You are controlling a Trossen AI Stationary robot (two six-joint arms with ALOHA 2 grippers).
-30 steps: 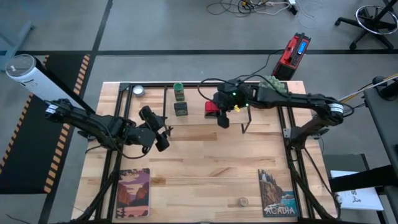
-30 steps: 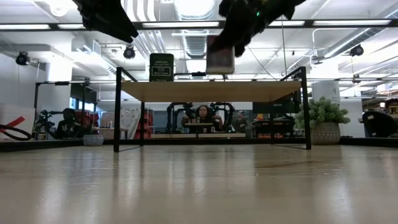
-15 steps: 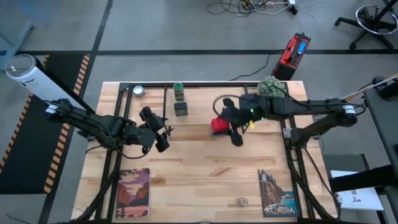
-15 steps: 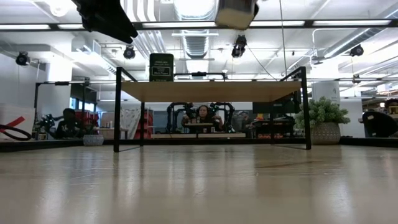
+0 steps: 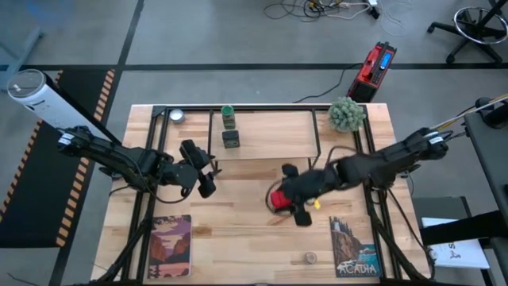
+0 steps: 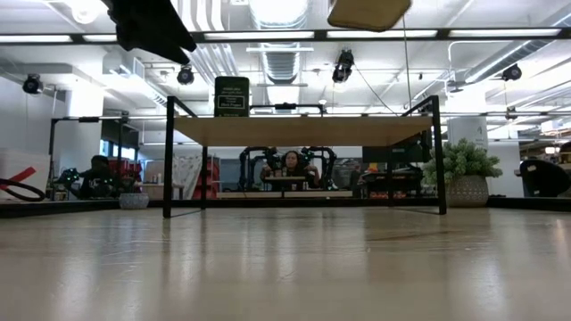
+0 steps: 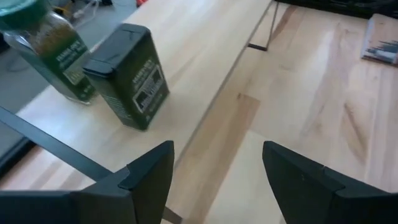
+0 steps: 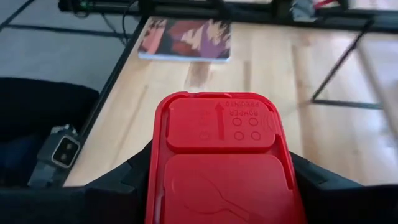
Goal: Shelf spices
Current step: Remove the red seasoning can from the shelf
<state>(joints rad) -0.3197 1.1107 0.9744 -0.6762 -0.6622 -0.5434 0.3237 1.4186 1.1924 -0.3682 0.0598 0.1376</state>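
Right tool [image 5: 287, 202] grips glossy square red tin [image 8: 222, 155].

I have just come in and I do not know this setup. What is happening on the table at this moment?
The right gripper holds the red square tin above the open table, in front of the shelf. The green-capped bottle and the dark grey square jar stand on the shelf board. The left gripper hangs open near the shelf's left part, holding nothing. The tiny round beige jar sits near the table's front edge, untouched.
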